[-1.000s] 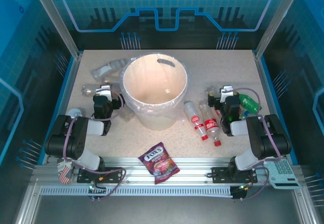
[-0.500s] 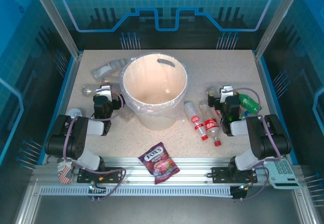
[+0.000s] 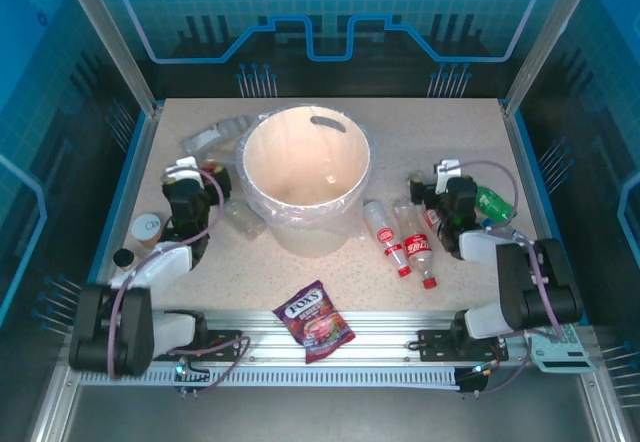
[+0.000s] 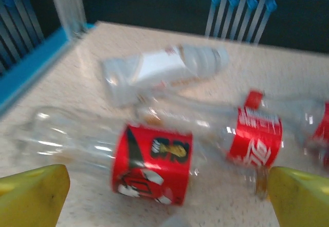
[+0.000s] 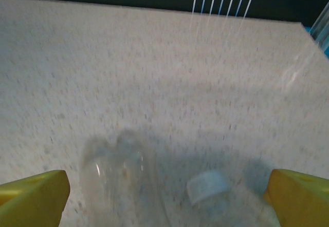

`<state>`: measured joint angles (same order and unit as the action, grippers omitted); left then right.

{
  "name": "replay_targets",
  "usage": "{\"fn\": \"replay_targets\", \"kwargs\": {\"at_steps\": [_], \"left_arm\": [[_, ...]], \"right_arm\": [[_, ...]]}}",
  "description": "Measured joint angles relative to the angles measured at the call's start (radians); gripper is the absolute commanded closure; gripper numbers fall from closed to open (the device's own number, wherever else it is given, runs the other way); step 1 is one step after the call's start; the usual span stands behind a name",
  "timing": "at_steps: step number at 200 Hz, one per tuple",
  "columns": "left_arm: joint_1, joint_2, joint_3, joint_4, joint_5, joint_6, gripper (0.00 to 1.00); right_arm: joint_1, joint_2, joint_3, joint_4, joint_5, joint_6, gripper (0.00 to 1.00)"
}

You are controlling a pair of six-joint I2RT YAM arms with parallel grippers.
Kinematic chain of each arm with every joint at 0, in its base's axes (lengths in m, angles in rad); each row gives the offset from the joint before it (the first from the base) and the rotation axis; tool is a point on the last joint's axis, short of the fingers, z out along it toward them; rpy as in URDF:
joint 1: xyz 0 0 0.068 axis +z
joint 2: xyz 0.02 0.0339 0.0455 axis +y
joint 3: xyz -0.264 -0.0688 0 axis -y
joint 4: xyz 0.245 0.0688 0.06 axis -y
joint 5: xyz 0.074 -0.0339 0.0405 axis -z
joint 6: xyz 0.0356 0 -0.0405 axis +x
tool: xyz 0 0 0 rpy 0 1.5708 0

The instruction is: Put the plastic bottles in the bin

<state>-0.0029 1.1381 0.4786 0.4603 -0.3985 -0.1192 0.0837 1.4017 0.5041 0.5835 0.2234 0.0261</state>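
Jaws on both grippers stand wide, with nothing clamped. The left gripper point(image 3: 186, 170) point(image 4: 167, 193) sits at 9 o'clock from the bin; its yellow fingertips point(image 4: 31, 191) show at both lower corners of the left wrist view. The right gripper point(image 3: 441, 179) point(image 5: 164, 196) sits at 3 o'clock from the bin, spread the same way.

Table point(image 3: 430, 127): speckled top. All bottles seen lie on it, outside the bin.

Bin point(image 3: 305, 232): upright at table centre, with a clear liner over the rim.

Bag point(image 3: 315, 320): at 6 o'clock from the bin, near the front edge.

Bottles, left side:
- The first red bottle point(image 4: 151, 163) lies on its side just ahead of the left fingertips.
- The second red bottle point(image 4: 257, 134) is at its 2 o'clock. Contact between the two cannot be told.
- The white bottle point(image 3: 210, 137) point(image 4: 159, 73) lies beyond them, at 10 o'clock from the bin.
- The plain bottle point(image 3: 243, 220) lies just beside the bin wall at 8 o'clock.

Bottles, right side:
- The third red bottle point(image 3: 385, 232) and fourth red bottle point(image 3: 420, 250) lie side by side at 4 o'clock from the bin, caps toward 5 o'clock.
- The green bottle point(image 3: 492, 203) is at 3 o'clock, just past the right gripper.
- The clear bottle point(image 5: 121, 181) shows blurred in the right wrist view, low between the spread fingertips.

Cap point(image 5: 205, 187): pale, just beside the clear bottle.
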Motion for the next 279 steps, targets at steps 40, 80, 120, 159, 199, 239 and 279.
{"fn": "replay_targets", "kwargs": {"at_steps": [40,80,120,159,199,239,279], "left_arm": [[0.039,-0.168,0.387,-0.494,-0.017,-0.127,0.04],[-0.035,-0.055,0.741,-0.859,0.154,-0.159,0.02],[-0.149,0.098,0.903,-1.114,0.299,-0.134,0.02],[-0.219,0.166,0.974,-1.25,0.398,-0.11,0.01],[-0.229,0.166,0.974,-1.3,0.424,-0.111,0.03],[-0.229,0.162,0.943,-1.295,0.455,-0.12,0.07],[-0.229,0.162,0.905,-1.286,0.476,-0.149,0.08]], "right_arm": [[-0.007,-0.135,0.445,-0.598,0.014,0.011,0.0],[-0.116,-0.039,0.832,-1.117,0.034,-0.06,0.0],[-0.241,0.168,0.979,-1.469,0.029,-0.167,0.0],[-0.319,0.228,0.985,-1.616,-0.002,-0.246,0.0],[-0.325,0.343,0.994,-1.649,-0.06,-0.306,0.0],[-0.359,0.387,0.994,-1.64,-0.075,-0.323,0.0],[-0.409,0.436,0.996,-1.596,-0.075,-0.319,0.0]]}}
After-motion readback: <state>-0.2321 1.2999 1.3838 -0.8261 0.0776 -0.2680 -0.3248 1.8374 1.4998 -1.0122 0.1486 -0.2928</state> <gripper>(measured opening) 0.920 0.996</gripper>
